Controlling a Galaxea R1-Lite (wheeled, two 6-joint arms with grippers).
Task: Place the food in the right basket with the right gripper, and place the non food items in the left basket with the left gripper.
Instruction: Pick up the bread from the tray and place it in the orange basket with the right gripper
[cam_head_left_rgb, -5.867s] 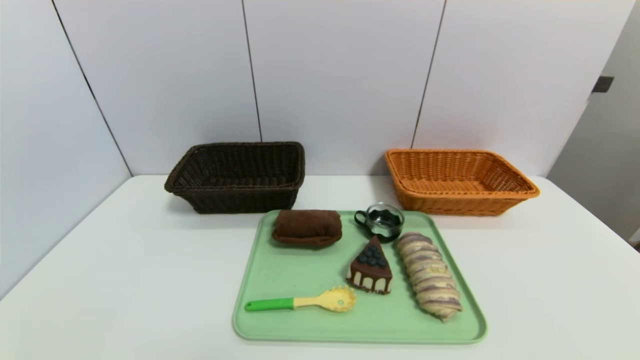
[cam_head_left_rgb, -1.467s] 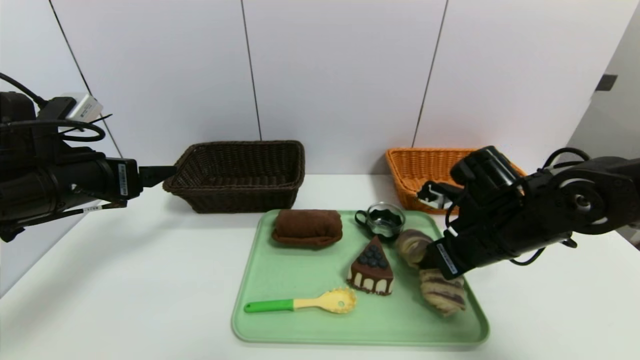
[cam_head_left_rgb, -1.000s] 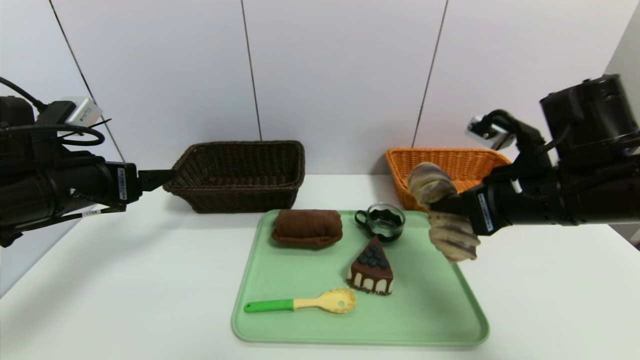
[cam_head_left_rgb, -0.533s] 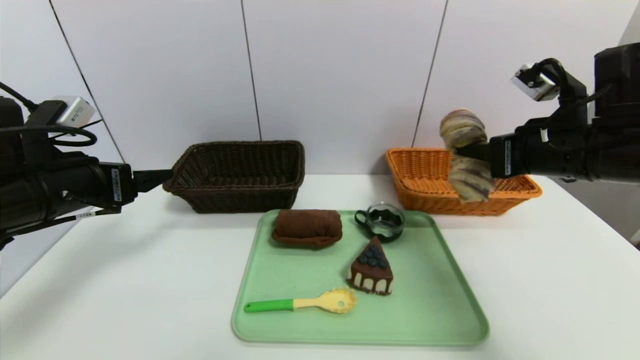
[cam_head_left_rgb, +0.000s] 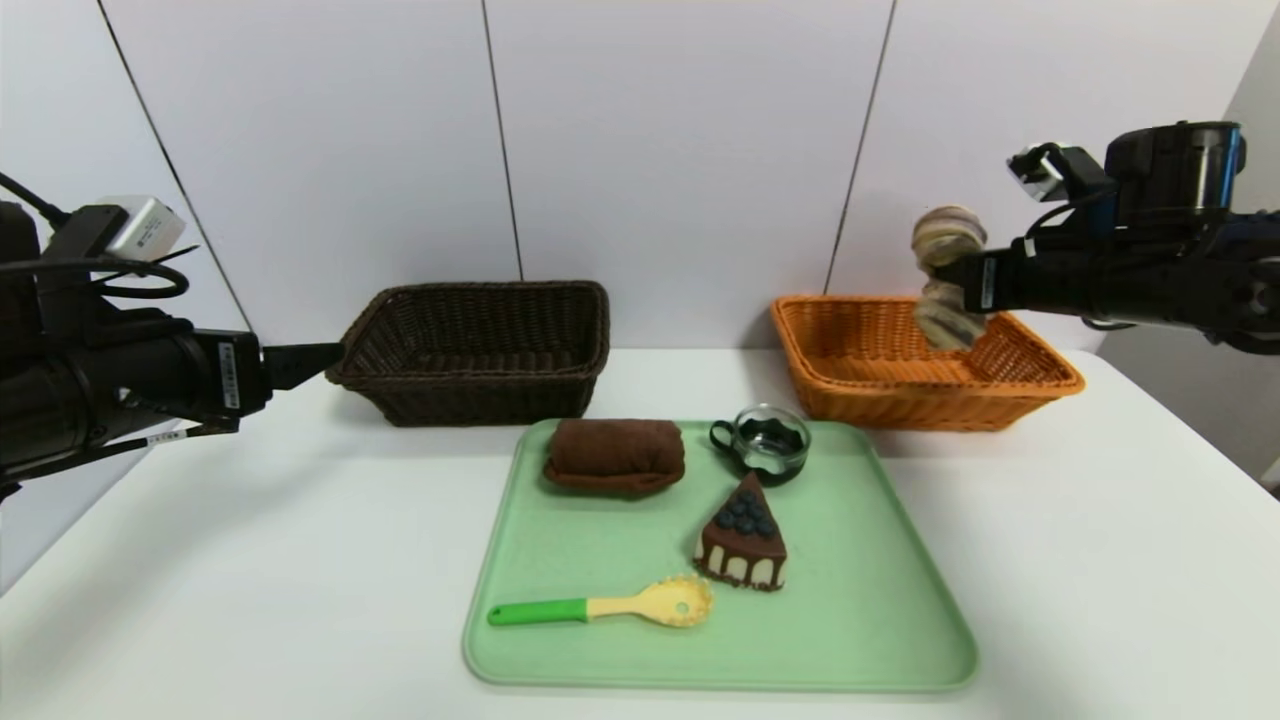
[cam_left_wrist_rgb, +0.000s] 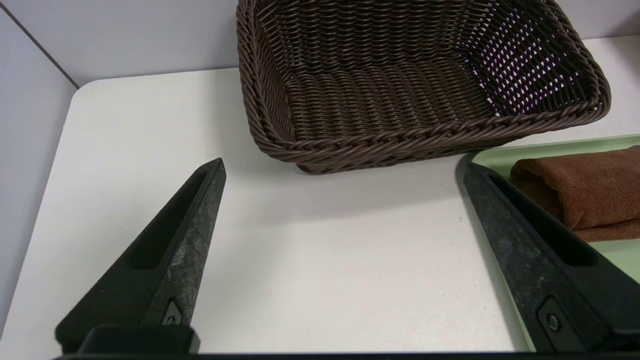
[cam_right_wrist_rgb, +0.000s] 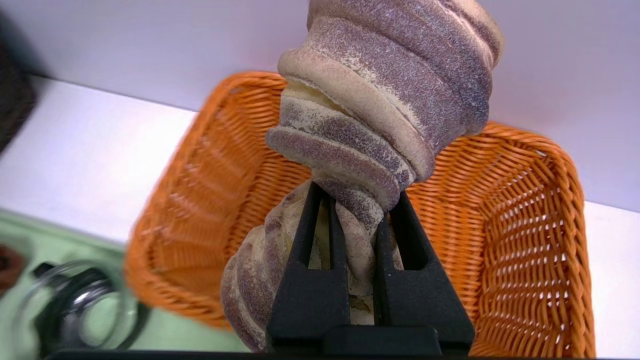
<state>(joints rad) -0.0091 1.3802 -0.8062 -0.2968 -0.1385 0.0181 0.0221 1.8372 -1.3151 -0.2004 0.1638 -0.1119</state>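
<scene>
My right gripper (cam_head_left_rgb: 948, 276) (cam_right_wrist_rgb: 357, 192) is shut on the middle of a purple-striped bread loaf (cam_head_left_rgb: 945, 275) (cam_right_wrist_rgb: 385, 95), which hangs folded above the orange right basket (cam_head_left_rgb: 915, 395) (cam_right_wrist_rgb: 545, 240). My left gripper (cam_head_left_rgb: 325, 355) (cam_left_wrist_rgb: 342, 167) is open and empty, hovering left of the dark brown left basket (cam_head_left_rgb: 470, 395) (cam_left_wrist_rgb: 400, 142). On the green tray (cam_head_left_rgb: 850, 620) lie a brown rolled towel (cam_head_left_rgb: 615, 452) (cam_left_wrist_rgb: 585, 192), a glass cup (cam_head_left_rgb: 765, 440) (cam_right_wrist_rgb: 80, 310), a chocolate cake slice (cam_head_left_rgb: 742, 535) and a yellow spoon with a green handle (cam_head_left_rgb: 610, 603).
Both baskets stand at the back of the white table (cam_head_left_rgb: 250, 560) against a white panelled wall. The tray sits in front of them, at the middle.
My right gripper lifted the bread off the tray and carried it up, right and back until it hangs over the orange basket. The left gripper has moved into view left of the dark brown basket, open.
</scene>
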